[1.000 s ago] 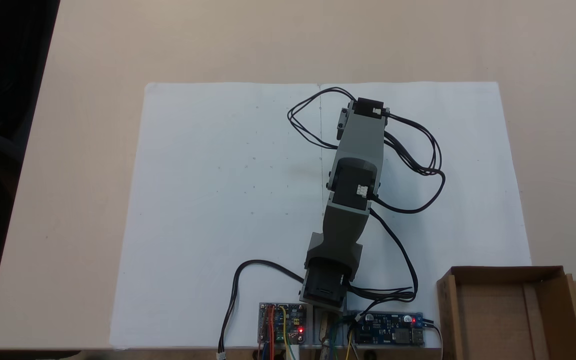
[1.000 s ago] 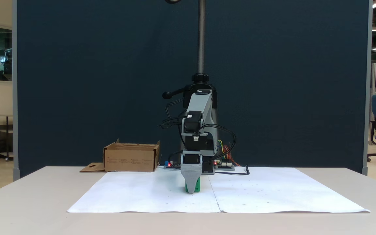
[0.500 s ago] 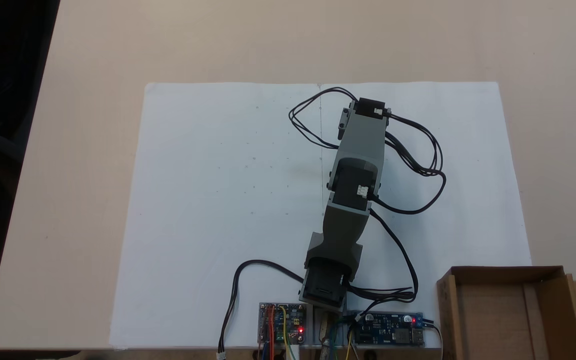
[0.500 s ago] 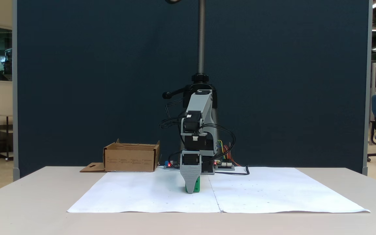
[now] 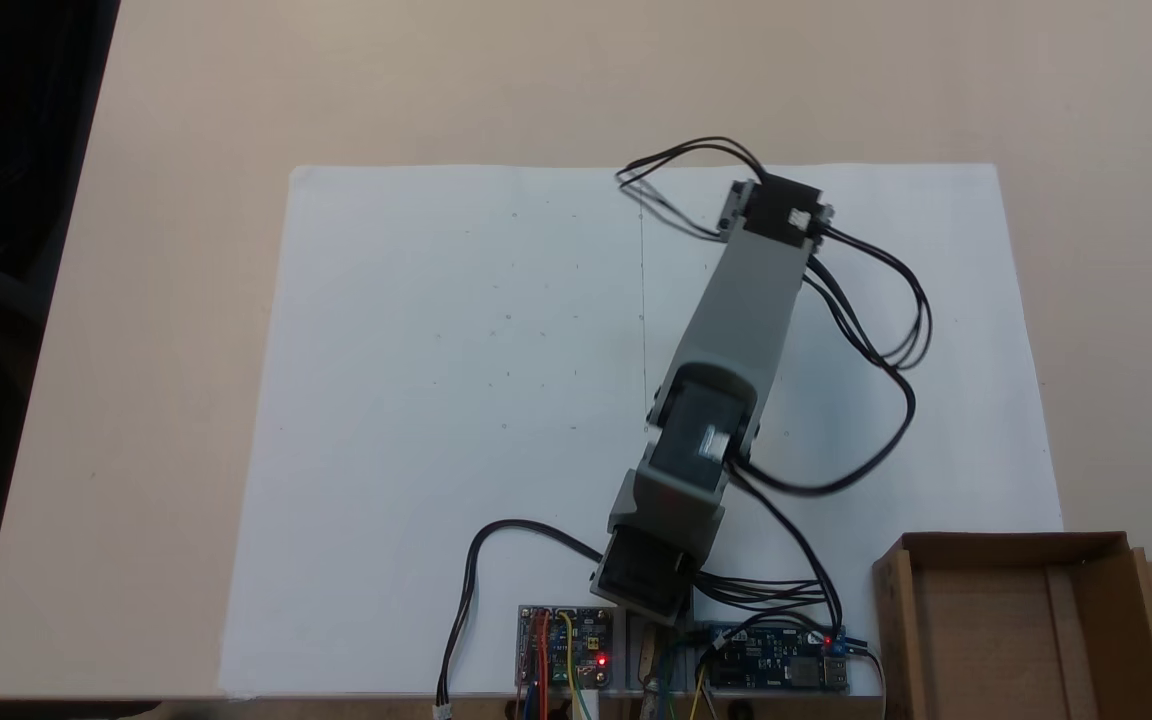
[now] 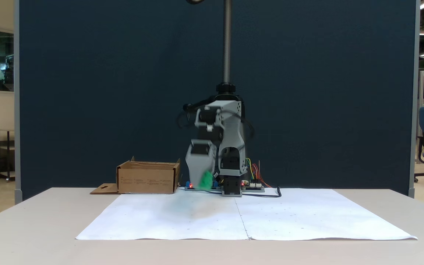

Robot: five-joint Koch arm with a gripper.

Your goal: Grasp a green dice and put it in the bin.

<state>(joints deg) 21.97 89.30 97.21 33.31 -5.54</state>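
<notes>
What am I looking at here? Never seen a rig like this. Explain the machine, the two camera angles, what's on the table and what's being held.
It is a small grey robot arm with motor joints and black cables, bolted at the table's edge. One fixed view looks straight down on it; the other looks across the table at its front. On the table lie a white paper sheet, two circuit boards by the arm's base, and a brown cardboard bin off to one side. In the front view the arm's fingers hold a green dice in the air above the paper, near the bin. The picture is blurred there, so the arm is moving.
</notes>
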